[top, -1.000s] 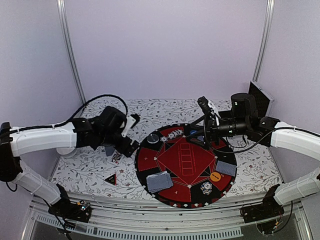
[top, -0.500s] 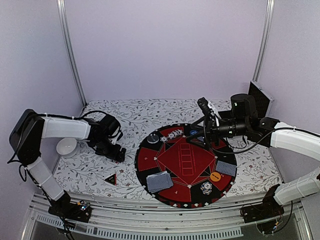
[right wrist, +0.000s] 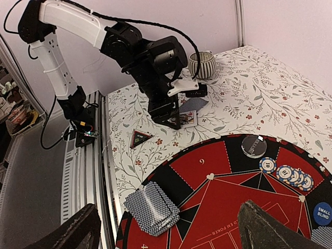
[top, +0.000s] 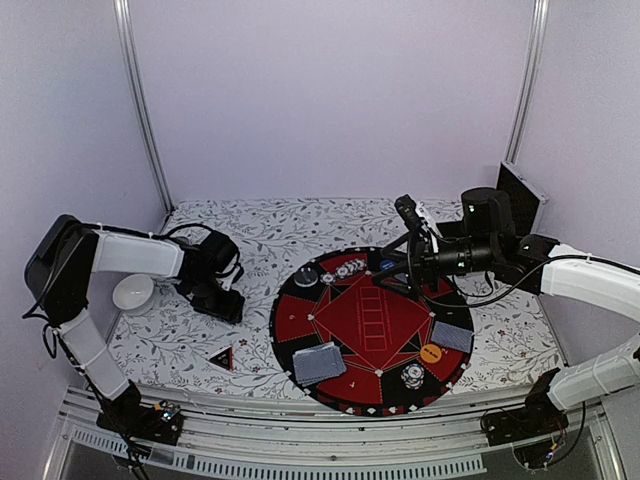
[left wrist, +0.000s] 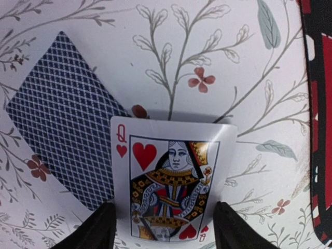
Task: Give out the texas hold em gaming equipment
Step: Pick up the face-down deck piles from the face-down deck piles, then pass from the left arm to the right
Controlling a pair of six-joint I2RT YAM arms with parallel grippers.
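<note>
left gripper (left wrist: 165, 231) fingers apart, straddling face-up queen of hearts (left wrist: 168, 181) tilted, far edge off surface (left wrist: 249, 78); pinch both long edges evenly, lift straight, or the face-down card (left wrist: 62, 119) it overlaps just beyond-left drags along.

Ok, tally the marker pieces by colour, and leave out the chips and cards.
Blue disc: 1
Orange disc: 1
Dark disc: 1
Black-red triangle: 1
Total: 4
</note>
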